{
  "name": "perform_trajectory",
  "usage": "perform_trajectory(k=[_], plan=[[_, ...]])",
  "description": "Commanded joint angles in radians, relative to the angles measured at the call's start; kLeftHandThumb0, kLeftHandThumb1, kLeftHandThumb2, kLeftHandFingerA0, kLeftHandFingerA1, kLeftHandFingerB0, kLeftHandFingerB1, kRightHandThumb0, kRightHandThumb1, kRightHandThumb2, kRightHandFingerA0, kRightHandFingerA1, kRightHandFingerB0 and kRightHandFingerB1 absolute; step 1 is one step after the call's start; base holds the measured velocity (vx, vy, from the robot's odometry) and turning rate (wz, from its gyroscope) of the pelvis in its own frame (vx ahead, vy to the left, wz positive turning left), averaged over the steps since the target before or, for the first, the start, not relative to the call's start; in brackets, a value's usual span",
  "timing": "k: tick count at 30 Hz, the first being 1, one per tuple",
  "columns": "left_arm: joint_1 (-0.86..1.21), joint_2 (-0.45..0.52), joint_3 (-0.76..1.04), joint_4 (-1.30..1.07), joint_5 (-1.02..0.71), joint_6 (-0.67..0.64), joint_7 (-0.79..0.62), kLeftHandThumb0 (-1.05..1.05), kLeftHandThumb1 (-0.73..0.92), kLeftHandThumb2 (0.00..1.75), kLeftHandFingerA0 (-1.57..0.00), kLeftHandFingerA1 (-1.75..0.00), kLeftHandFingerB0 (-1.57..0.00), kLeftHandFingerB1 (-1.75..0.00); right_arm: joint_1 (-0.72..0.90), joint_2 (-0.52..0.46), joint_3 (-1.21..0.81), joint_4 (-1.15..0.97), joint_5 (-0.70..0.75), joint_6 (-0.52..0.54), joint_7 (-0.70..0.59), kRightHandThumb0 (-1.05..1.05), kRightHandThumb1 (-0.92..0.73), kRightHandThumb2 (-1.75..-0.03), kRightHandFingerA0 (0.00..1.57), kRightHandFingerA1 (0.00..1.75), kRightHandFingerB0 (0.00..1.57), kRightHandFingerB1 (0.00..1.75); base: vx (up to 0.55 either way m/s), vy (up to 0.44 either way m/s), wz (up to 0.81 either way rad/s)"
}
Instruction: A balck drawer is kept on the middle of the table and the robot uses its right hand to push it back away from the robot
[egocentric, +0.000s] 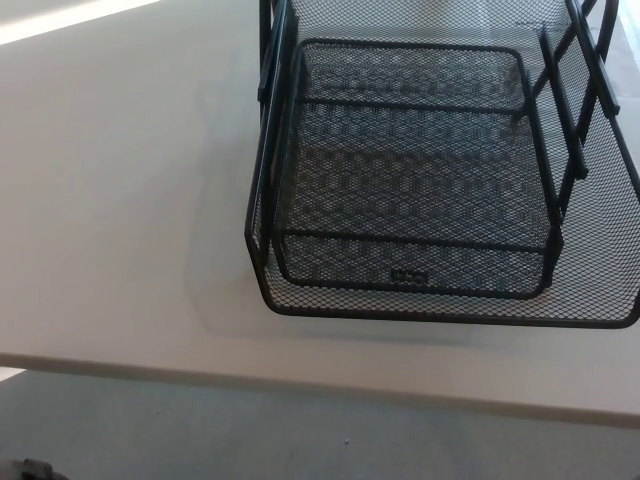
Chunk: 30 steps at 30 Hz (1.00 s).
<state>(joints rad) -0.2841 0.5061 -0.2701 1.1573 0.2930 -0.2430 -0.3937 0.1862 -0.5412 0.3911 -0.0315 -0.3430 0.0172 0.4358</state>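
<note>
**No Hand in View: Drawer Awaiting Push**

One black mesh drawer (420, 170) sits on the pale table (120, 200), right of centre in the head view, its near rim close to the table's front edge. Its right side and far end run out of the picture. Neither robot hand is visible, so the state of either cannot be told.

Procedure, as judged from this position: bring the right hand in from the right, low over the table, and set it against the near front rim (450, 315) close to its midpoint. Push straight away from the robot. Contact off-centre would likely turn the drawer instead of sliding it. The mesh is thin wire; press on the rim bar, not the netting.

The table surface is smooth, matte and bare around the drawer. Grey carpeted floor (300, 430) shows below the table edge.
</note>
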Motion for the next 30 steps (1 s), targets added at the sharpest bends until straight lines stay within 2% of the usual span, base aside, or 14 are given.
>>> perform_trajectory(k=[1,2,3,15,16,20,30], plan=[[-0.016,0.026,-0.008,0.023,0.020,-0.031,-0.037,-0.56,0.75,0.63,-0.48,-0.38,-0.33,-0.32,0.076,-0.235,-0.058,-0.678,0.444,0.081,0.386,-0.59,-0.77,-0.65,0.45,0.39,0.38,0.35,0.00,0.000,0.00],[-0.017,0.026,-0.008,0.023,0.020,-0.031,-0.038,-0.57,0.72,0.63,-0.47,-0.38,-0.31,-0.32,0.065,-0.230,-0.051,-0.687,0.446,0.091,0.389,-0.58,-0.78,-0.65,0.45,0.39,0.38,0.35,0.00,0.000,0.00],[-0.017,0.025,-0.012,0.023,0.024,-0.031,-0.034,-0.58,0.72,0.63,-0.48,-0.38,-0.31,-0.33,0.035,-0.217,-0.031,-0.706,0.451,0.119,0.396,-0.54,-0.65,-1.00,0.39,0.56,0.26,0.48,0.00,0.000,0.00],[-0.021,0.025,-0.017,0.023,0.031,-0.040,-0.028,-0.56,0.76,0.63,-0.49,-0.38,-0.34,-0.33,-0.158,-0.116,0.093,-0.777,0.444,0.256,0.432,-0.51,-0.64,-1.01,0.40,0.57,0.27,0.50,0.00,0.000,0.00],[-0.022,0.025,-0.019,0.023,0.032,-0.038,-0.029,-0.57,0.76,0.63,-0.47,-0.38,-0.33,-0.33,-0.182,-0.099,0.112,-0.762,0.456,0.268,0.444,-0.54,-0.79,-0.65,0.45,0.41,0.38,0.36,0.00,0.000,0.00],[-0.023,0.025,-0.022,0.022,0.033,-0.038,-0.028,-0.56,0.76,0.63,-0.48,-0.38,-0.34,-0.33,-0.227,-0.057,0.159,-0.724,0.460,0.292,0.451,-0.51,-0.82,-0.65,0.48,0.39,0.42,0.36,0.00,0.000,0.00],[-0.024,0.022,-0.022,0.028,0.024,-0.042,-0.030,-0.56,0.76,0.63,-0.50,-0.38,-0.35,-0.33,-0.357,0.020,0.288,-0.677,0.426,0.375,0.463,-0.54,-0.84,-0.65,0.46,0.42,0.39,0.37,0.00,0.000,0.00]])
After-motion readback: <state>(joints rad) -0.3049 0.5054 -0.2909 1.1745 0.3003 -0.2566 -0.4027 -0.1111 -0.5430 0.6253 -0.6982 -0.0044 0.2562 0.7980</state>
